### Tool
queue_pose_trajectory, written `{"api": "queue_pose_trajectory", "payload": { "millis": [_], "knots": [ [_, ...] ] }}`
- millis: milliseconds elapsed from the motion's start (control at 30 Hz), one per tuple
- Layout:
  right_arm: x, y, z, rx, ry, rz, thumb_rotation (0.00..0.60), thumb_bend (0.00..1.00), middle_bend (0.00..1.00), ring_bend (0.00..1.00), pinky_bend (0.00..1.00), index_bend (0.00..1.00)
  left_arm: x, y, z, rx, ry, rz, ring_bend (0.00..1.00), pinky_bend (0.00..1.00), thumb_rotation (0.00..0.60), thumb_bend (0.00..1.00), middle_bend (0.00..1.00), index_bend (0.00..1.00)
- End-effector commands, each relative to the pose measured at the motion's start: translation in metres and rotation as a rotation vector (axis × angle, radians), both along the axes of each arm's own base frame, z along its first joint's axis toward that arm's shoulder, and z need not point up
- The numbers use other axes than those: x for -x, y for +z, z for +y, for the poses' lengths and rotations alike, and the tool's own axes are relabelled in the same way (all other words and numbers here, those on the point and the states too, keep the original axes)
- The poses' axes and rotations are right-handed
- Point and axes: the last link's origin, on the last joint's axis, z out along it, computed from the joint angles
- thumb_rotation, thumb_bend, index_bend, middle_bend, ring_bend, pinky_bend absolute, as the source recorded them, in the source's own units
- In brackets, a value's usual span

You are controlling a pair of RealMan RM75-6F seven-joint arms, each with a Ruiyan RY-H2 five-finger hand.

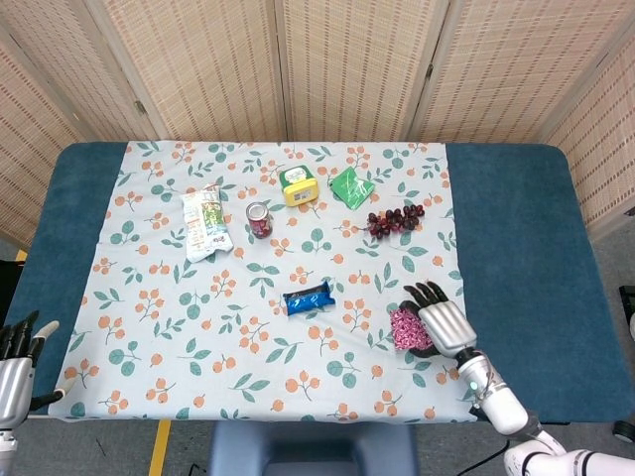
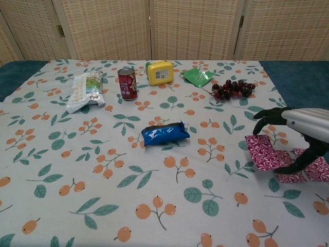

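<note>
Right hand (image 2: 303, 135) gripping the pink patterned piece (image 2: 267, 153), lifting it clear of the table; piece held at the hand's 8 o'clock, under its fingers

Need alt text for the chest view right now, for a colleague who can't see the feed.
The right hand grips a pink patterned piece, lifting it off the floral tablecloth. A blue snack pack lies mid-table; a red can, yellow box and dark grapes sit farther back.

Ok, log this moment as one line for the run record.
right hand: holds magenta patterned flat piece, raised off floral tablecloth | left hand: open, at table edge | blue snack wrapper: untouched
</note>
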Motion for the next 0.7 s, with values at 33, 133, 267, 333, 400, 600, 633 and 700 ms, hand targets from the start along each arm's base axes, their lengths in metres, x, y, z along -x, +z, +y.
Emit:
{"api": "queue_pose_trajectory", "payload": {
  "millis": [33, 133, 267, 333, 400, 600, 633, 700],
  "knots": [
    [0.016, 0.016, 0.005, 0.028, -0.039, 0.010, 0.549, 0.19, 0.12, 0.00, 0.00, 0.27, -0.001, -0.001, 0.000, 0.003, -0.003, -0.002, 0.08, 0.00, 0.600, 0.22, 0.04, 0.20],
    [0.035, 0.025, 0.010, 0.033, -0.089, 0.036, 0.548, 0.19, 0.12, 0.00, 0.00, 0.27, -0.001, -0.001, 0.000, 0.002, -0.003, -0.002, 0.08, 0.00, 0.600, 0.22, 0.04, 0.20],
    [0.053, 0.031, 0.014, 0.029, -0.131, 0.055, 0.547, 0.19, 0.12, 0.00, 0.00, 0.27, -0.004, -0.002, -0.001, 0.010, -0.009, -0.003, 0.08, 0.00, 0.600, 0.22, 0.04, 0.20],
    [0.059, 0.032, 0.015, 0.028, -0.145, 0.056, 0.548, 0.19, 0.12, 0.00, 0.00, 0.27, -0.006, -0.002, -0.001, 0.009, -0.014, -0.004, 0.08, 0.00, 0.600, 0.22, 0.04, 0.20],
    [0.064, 0.033, 0.014, 0.030, -0.159, 0.049, 0.548, 0.19, 0.12, 0.00, 0.00, 0.27, -0.007, -0.002, -0.001, 0.009, -0.016, -0.004, 0.08, 0.00, 0.600, 0.22, 0.04, 0.20],
    [0.073, 0.029, 0.012, 0.007, -0.173, 0.050, 0.548, 0.19, 0.12, 0.00, 0.00, 0.27, -0.011, -0.001, -0.001, 0.011, -0.021, -0.003, 0.08, 0.00, 0.600, 0.22, 0.04, 0.20],
    [0.074, 0.028, 0.012, 0.003, -0.170, 0.052, 0.548, 0.19, 0.12, 0.00, 0.00, 0.27, -0.011, -0.001, -0.001, 0.010, -0.020, -0.003, 0.08, 0.00, 0.600, 0.22, 0.04, 0.20],
    [0.076, 0.027, 0.011, -0.002, -0.169, 0.053, 0.547, 0.19, 0.12, 0.00, 0.00, 0.27, -0.010, 0.000, -0.002, 0.009, -0.017, -0.003, 0.08, 0.00, 0.600, 0.22, 0.04, 0.20]
  ]
}}
